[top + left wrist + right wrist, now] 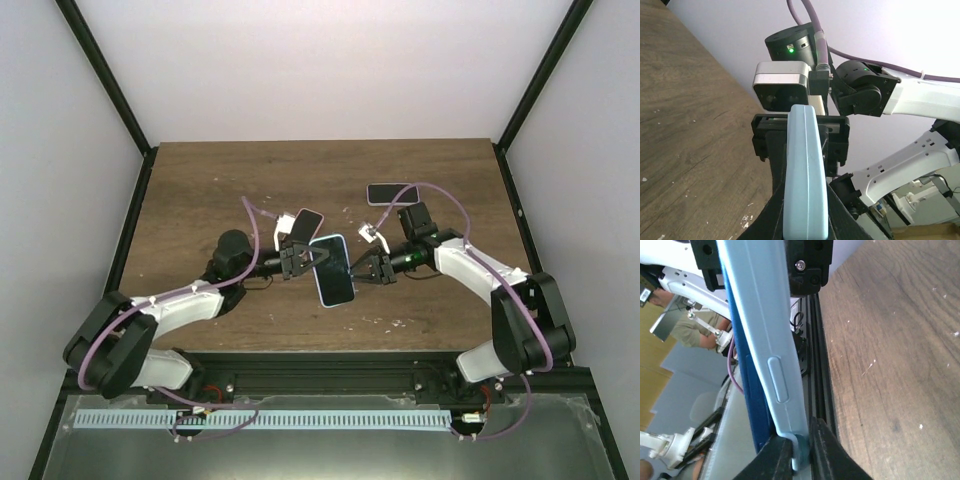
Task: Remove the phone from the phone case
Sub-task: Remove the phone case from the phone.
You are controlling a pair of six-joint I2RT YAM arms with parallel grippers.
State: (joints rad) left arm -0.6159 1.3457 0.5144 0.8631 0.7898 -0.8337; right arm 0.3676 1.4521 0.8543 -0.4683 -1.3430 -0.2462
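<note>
A phone with a dark screen [334,274] sits in a light blue case [343,243] and is held above the table between both grippers. My left gripper [316,258] is shut on the case's left side. In the left wrist view the case edge [805,170] stands upright between the fingers [850,220]. My right gripper [357,270] is shut on the case's right side. In the right wrist view its fingertips [832,450] pinch the side edge of the case [765,335], and the dark blue phone body [751,405] shows beside the case wall.
Two other phones lie on the wooden table [200,190]: one in a pale case [308,222] just behind my left gripper, and one [392,193] farther back on the right. A black frame rail [320,360] runs along the near table edge.
</note>
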